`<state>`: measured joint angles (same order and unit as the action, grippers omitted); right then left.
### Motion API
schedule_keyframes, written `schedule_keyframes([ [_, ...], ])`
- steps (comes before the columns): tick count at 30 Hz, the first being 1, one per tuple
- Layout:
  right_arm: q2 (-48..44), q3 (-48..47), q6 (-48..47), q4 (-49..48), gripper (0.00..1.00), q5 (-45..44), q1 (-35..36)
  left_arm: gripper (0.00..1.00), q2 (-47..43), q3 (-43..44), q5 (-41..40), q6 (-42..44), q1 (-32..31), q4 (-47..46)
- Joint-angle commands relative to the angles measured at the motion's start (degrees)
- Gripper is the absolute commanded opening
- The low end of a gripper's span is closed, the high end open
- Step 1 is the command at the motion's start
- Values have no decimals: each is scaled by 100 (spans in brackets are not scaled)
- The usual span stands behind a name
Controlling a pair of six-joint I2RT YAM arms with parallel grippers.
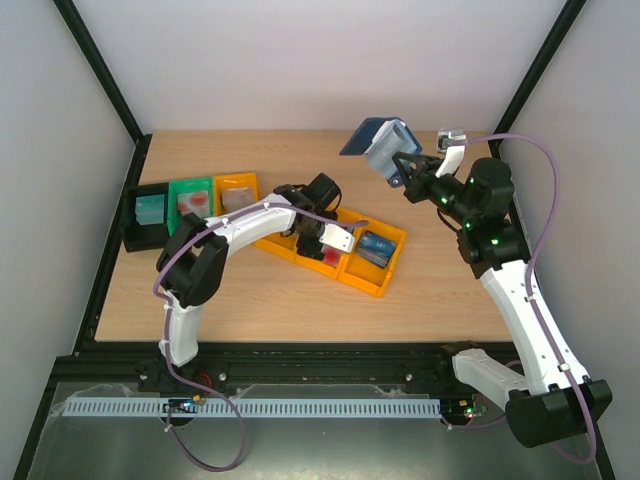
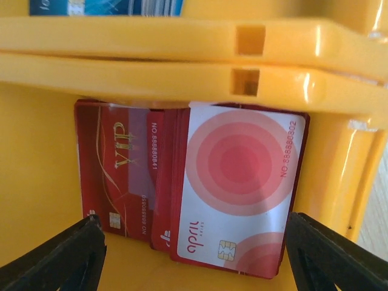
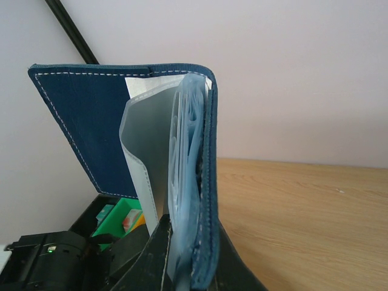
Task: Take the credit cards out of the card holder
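Several credit cards (image 2: 236,188) in orange tray (image 2: 151,36) under wide-open, empty left gripper (image 2: 194,242). Right gripper (image 1: 405,172) clamps card holder (image 3: 85,121), tray's 1 o'clock; remaining cards unclear.

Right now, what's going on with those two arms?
The right gripper holds the card holder up off the table, flapped open with its clear pockets showing. The left gripper hangs open over a stack of credit cards lying in one compartment of the orange tray, with a finger on either side of the stack. Blue cards lie in the neighbouring compartment.
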<state>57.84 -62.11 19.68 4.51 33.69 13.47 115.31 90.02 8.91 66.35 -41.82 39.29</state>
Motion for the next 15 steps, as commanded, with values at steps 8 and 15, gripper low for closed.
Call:
schedule_keyframes([
  [8,-118,31,-74,-145,2,55,-5,78,511,-284,-481,769,-61,-274],
  [15,-98,28,-85,-150,2,24,-8,56,616,-105,-368,625,-39,-399],
])
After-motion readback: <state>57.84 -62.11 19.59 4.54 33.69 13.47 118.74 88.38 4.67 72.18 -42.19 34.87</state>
